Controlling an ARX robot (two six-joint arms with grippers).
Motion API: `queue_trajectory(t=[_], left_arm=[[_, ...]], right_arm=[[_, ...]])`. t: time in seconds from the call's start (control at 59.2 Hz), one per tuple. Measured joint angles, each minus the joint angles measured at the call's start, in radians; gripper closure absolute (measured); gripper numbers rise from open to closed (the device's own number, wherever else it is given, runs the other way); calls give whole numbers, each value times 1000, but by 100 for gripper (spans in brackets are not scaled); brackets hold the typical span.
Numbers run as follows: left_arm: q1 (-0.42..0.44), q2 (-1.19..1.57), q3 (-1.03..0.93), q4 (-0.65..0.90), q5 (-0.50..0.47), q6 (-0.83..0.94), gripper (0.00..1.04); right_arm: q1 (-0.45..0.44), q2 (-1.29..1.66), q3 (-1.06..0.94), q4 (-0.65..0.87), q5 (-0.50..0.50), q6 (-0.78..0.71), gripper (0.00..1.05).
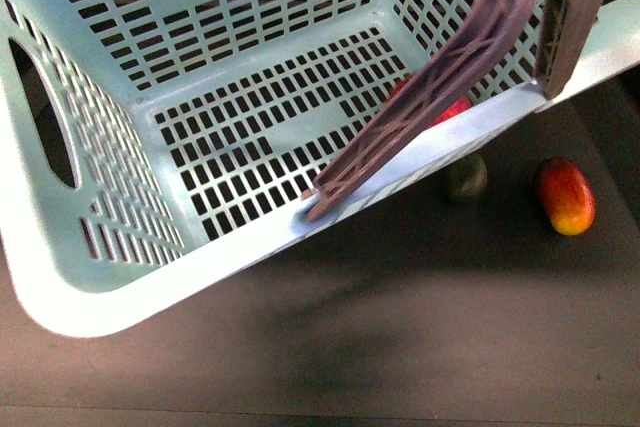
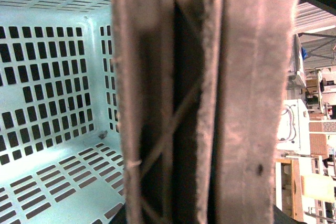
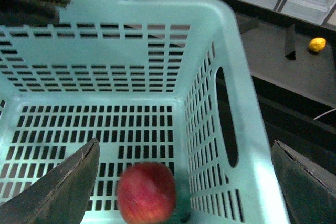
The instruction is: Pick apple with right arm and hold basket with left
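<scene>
Between the wide-spread fingers (image 3: 63,187) of the right hand (image 3: 185,142), and below them, the apple (image 3: 147,192) sits on the slotted floor of the basket (image 3: 105,51), close to a corner and nearer one finger than the other. It looks slightly blurred. This hand holds nothing and touches neither the fruit nor the basket wall.

Close before the left wrist camera, a mauve-brown handle (image 2: 252,98) fills most of the view, with the basket's pale inside beside it. The left hand's fingers do not show, so I cannot tell whether it is closed on the handle.

From the front, the basket stands tilted on the dark tabletop (image 1: 400,347). Outside its rim lie a small dark green fruit (image 1: 466,177) and, beside it but apart, a long red-yellow fruit (image 1: 566,195).
</scene>
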Motion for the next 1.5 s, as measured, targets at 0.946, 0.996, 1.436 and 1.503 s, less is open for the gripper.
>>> queue_trajectory(t=[0.946,0.996,1.436,1.503], left_arm=[[-1,0,0,0,-3,-16,90],[-1,0,0,0,0,-17,90],[-1,0,0,0,-2,-17,90],[-1,0,0,0,-5,-16,90]], right_arm=[[-211,-553,-400,8,174,202,84],[-230,-579,-419,2,144,202,93],[-298,-793,-525,-104,89,206,103],[-298,-821,-534,-122,89,206,103]])
